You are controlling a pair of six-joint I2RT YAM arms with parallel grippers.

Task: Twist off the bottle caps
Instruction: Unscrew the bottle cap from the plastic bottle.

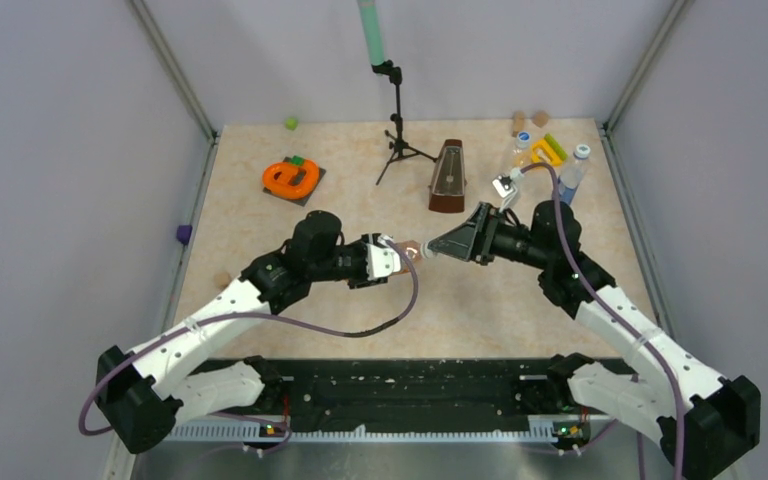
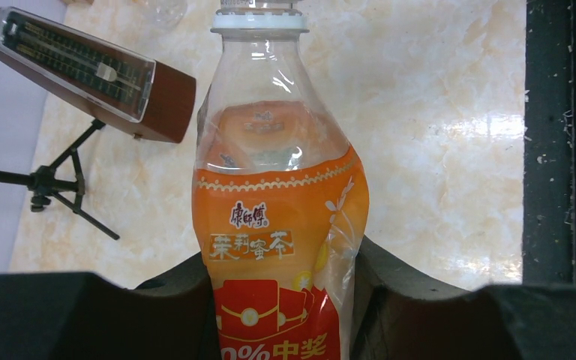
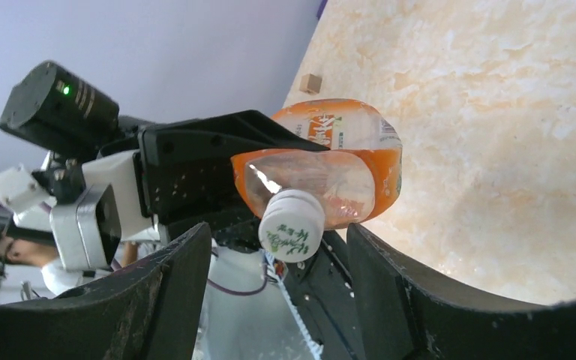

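Observation:
My left gripper (image 2: 281, 300) is shut on the squat orange bottle (image 2: 277, 195) and holds it sideways above the middle of the table (image 1: 380, 300). Its white cap (image 3: 291, 225) points at my right gripper (image 3: 277, 247). That gripper is open, with the cap between its fingers and a gap on each side. In the top view the left gripper (image 1: 398, 256) and the right gripper (image 1: 436, 247) meet nose to nose at the bottle (image 1: 411, 249). Two clear bottles stand at the back right, one with a blue cap (image 1: 523, 137) and one with a white cap (image 1: 582, 152).
A brown metronome (image 1: 449, 177) stands just behind the grippers, with a black tripod stand (image 1: 397, 120) to its left. An orange object (image 1: 291, 178) lies at the back left. Small blocks (image 1: 518, 120) and a yellow piece (image 1: 547, 152) sit beside the clear bottles.

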